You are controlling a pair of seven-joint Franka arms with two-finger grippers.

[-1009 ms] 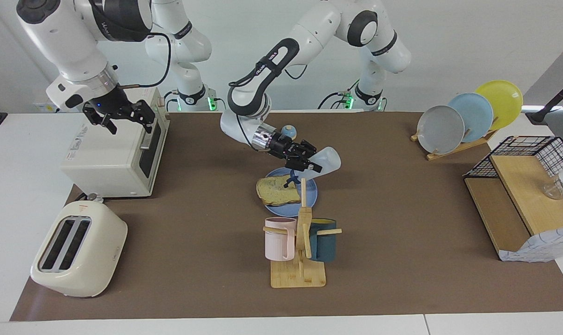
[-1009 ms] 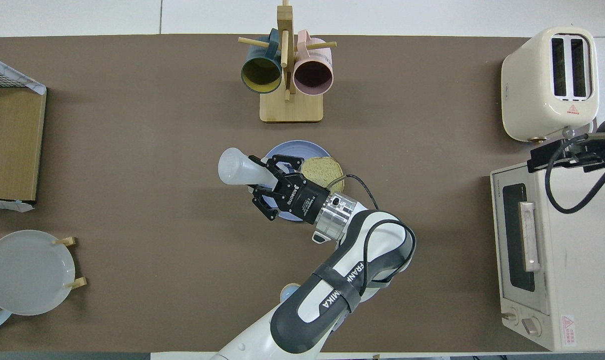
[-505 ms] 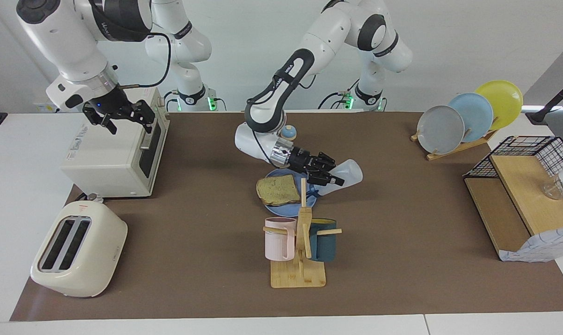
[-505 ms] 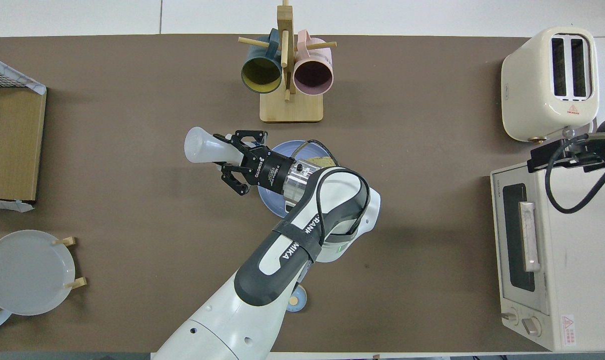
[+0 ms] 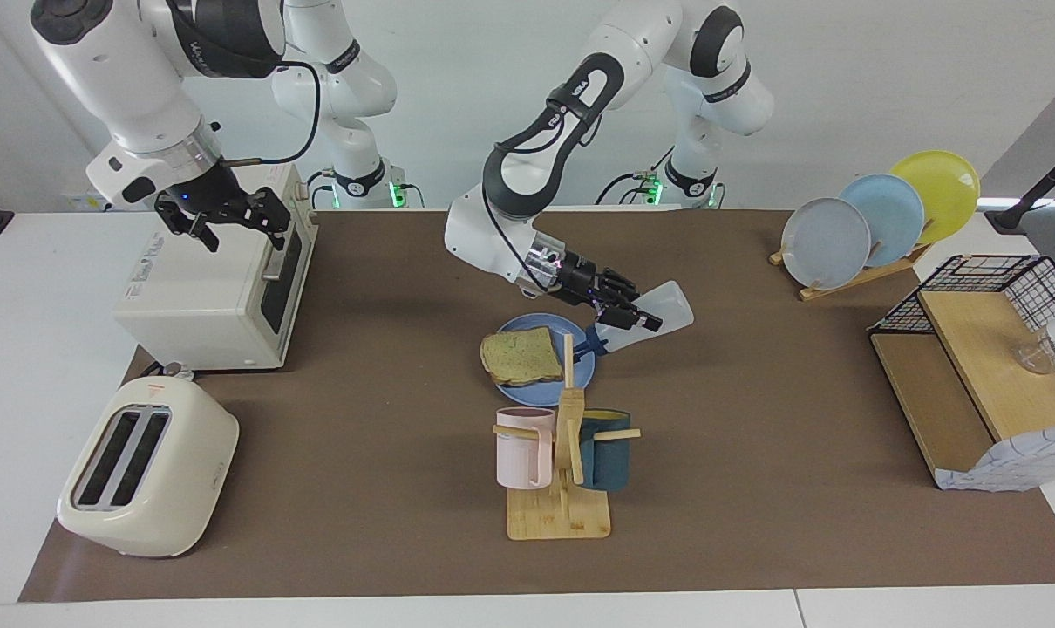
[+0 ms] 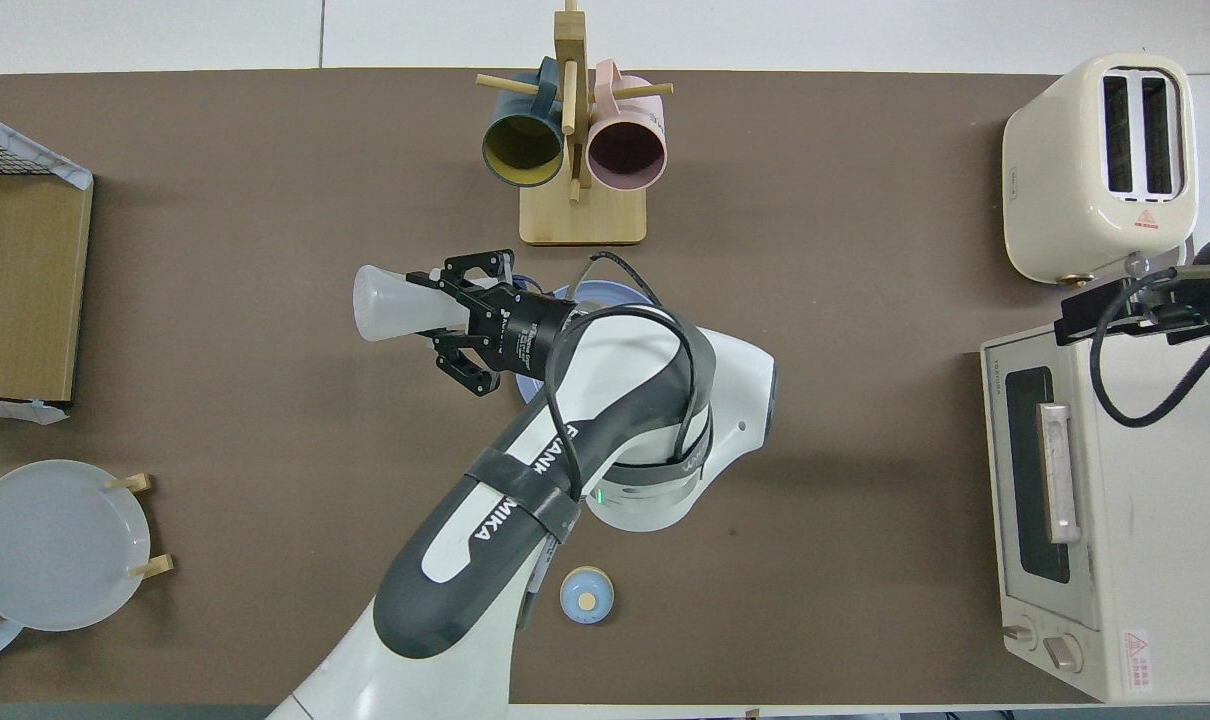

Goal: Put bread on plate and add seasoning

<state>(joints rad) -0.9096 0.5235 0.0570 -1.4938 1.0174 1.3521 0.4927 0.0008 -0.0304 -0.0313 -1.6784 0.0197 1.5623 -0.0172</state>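
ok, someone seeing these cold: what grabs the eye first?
The left gripper, jaws shut on the seasoning bottle, which it holds nearly level, its wide end out past the edge of the blue plate at mid-table. The bread lies on that plate. The right gripper waits, open, over the toaster oven.

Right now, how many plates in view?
4. Three stand in the wooden rack at the left arm's end: grey plate, light-blue plate, yellow plate. The blue plate lies mid-table under the bread.
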